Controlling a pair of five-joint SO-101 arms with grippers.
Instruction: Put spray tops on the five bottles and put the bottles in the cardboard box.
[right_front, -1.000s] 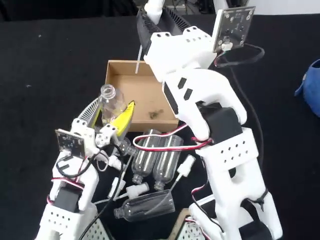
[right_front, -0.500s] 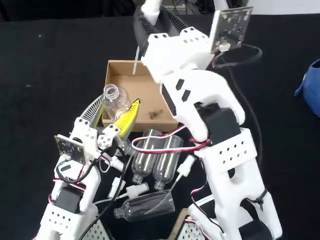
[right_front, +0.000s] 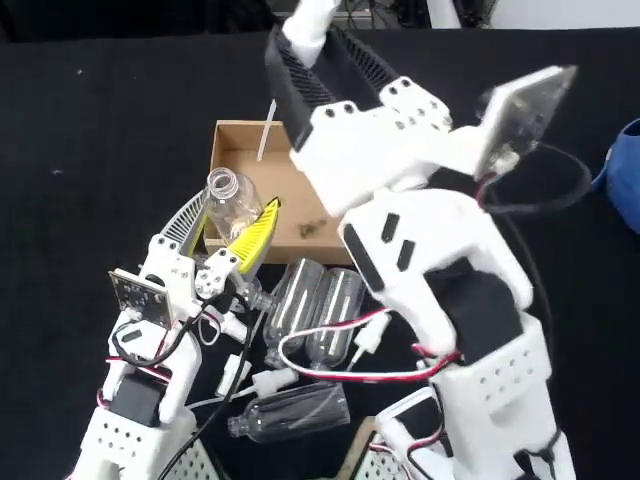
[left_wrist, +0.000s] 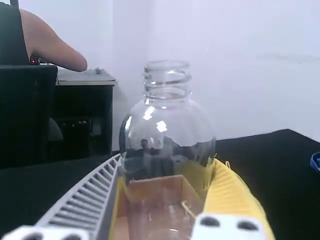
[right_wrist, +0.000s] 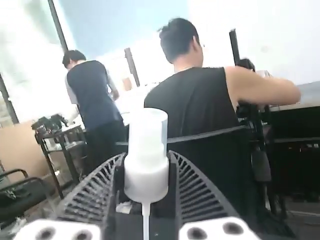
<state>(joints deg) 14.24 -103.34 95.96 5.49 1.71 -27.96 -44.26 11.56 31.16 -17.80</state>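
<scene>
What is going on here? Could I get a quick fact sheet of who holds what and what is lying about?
Left gripper: shut on a clear bottle, upright, neck open, by the box's near corner
Right gripper: shut on a spray top, tube hanging down, raised above the box's far side
Box: cardboard, open, no bottle seen inside
Table: at least three uncapped bottles lying down, loose tops among them

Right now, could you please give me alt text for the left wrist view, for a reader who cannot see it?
The left gripper clamps a clear, uncapped bottle upright between its grey and yellow fingers, with the cardboard box and black table beyond.
</scene>
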